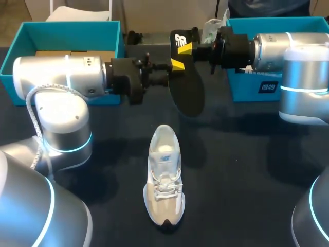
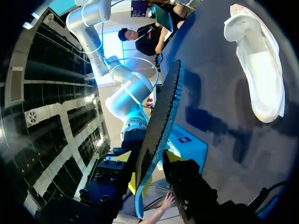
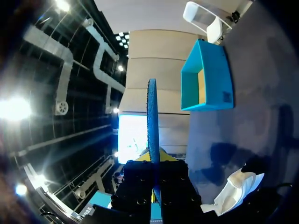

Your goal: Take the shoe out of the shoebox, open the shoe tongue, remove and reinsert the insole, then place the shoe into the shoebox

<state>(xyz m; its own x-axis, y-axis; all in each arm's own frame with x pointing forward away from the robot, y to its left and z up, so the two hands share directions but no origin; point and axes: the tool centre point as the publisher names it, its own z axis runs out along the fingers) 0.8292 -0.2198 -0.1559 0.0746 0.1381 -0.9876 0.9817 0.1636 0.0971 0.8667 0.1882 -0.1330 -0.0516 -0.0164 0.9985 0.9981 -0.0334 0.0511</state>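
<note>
Above the shoe: the black insole (image 1: 187, 90) hangs in the air between the two arms. It is out of the shoe, so I think the "take it out" part is done.
Right gripper (image 1: 186, 50): it is pinched tight on the heel end of the insole, one finger on each flat side. That grip keeps the insole from dropping.
Left gripper (image 1: 175, 65): it is right up against the same end of the insole, from the other side. I cannot tell if it is gripping the insole or only next to it.
Why two arms: the insole is thin and bendy. My guess is that one arm is passing it to the other, or both are steadying it.
Shoe (image 1: 164, 180): it sits alone on the dark table (image 1: 247, 170), right way up, with the toe pointing at the robot. The mouth of the shoe faces up, so the insole can slide back in.
Boxes: the left blue box (image 1: 31, 36) and the right blue box (image 1: 308, 23) wait at the far side, well apart from the shoe. The shoe should go back in one of them at the end.
Next: the insole has to come down, toe end first, into the shoe. It could fold or catch on the laces.
</note>
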